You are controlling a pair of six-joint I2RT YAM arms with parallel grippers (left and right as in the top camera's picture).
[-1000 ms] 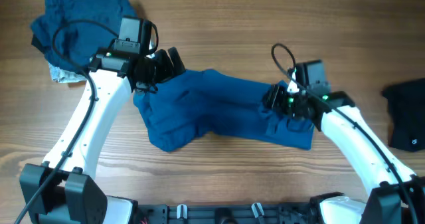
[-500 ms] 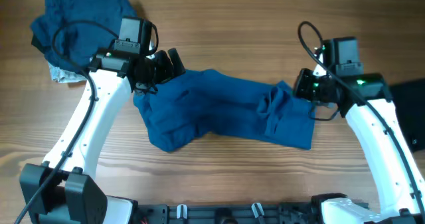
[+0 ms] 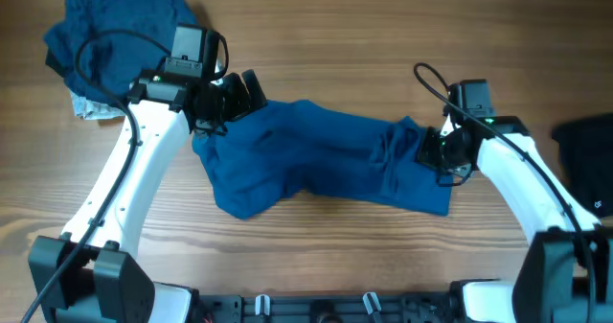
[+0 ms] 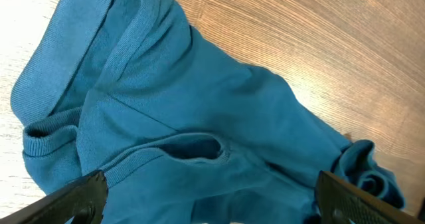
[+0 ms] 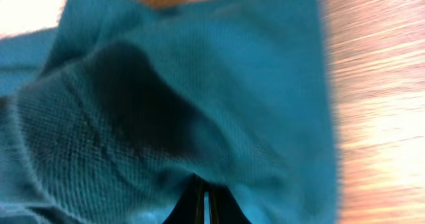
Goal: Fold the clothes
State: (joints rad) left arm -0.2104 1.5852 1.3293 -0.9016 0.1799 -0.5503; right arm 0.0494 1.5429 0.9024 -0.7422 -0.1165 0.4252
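A blue garment (image 3: 316,160) lies crumpled across the middle of the wooden table. My left gripper (image 3: 244,93) hovers over its left end. In the left wrist view this gripper (image 4: 212,194) stands wide open, with the garment's ribbed neck opening (image 4: 192,147) below and between the fingers (image 4: 80,194). My right gripper (image 3: 428,150) is at the garment's right end. In the right wrist view its fingertips (image 5: 206,191) are pressed together, and the blue cloth (image 5: 199,71) lies below them, not pinched.
A heap of dark blue clothes (image 3: 115,35) sits at the back left, with a pale piece (image 3: 91,107) showing beneath it. A black garment (image 3: 586,165) lies at the right edge. Bare wood (image 3: 383,35) shows behind the blue garment.
The right gripper lifted off to the right, came back to the garment's right end and went from open to shut in the air. The left arm has not moved.
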